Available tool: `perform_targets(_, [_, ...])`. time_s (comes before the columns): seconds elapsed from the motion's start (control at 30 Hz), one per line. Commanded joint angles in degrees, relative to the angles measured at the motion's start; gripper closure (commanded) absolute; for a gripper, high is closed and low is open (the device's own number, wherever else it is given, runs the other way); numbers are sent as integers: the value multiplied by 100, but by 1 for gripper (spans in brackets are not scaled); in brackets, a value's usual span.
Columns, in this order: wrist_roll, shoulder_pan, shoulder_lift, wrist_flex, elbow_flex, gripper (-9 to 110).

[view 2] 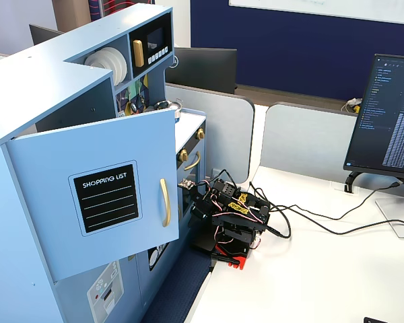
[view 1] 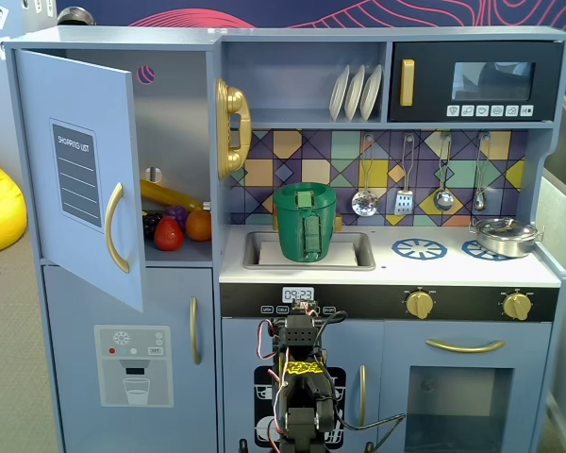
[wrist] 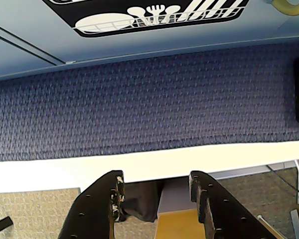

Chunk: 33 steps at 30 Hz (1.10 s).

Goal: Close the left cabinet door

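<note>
The left cabinet door (view 1: pixel 80 175) (view 2: pixel 104 192) of the toy kitchen stands swung open, hinged at its left edge in a fixed view, with the gold handle (view 1: pixel 114 227) near its free edge. The arm (view 2: pixel 230 219) sits folded on the white desk (view 2: pixel 323 276), well apart from the door. In the wrist view, the gripper (wrist: pixel 157 189) points down over blue carpet (wrist: pixel 149 99), jaws apart and empty.

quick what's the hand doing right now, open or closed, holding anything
Hand: open and empty, fingers apart, pointing at the blue carpet strip below the toy kitchen, not touching the left cabinet door, which stands open.
</note>
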Motion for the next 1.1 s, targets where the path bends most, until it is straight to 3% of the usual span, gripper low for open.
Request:
perform_targets(0.0, [9,185,9,686,422,101])
perform_targets(0.5, [-281,-211,-9,571,413,101])
perform_targets(0.77, [290,-3357,-141,-1046,9,102])
perform_targets(1.07, [-211,-6803,-448,-3059,-1187,102])
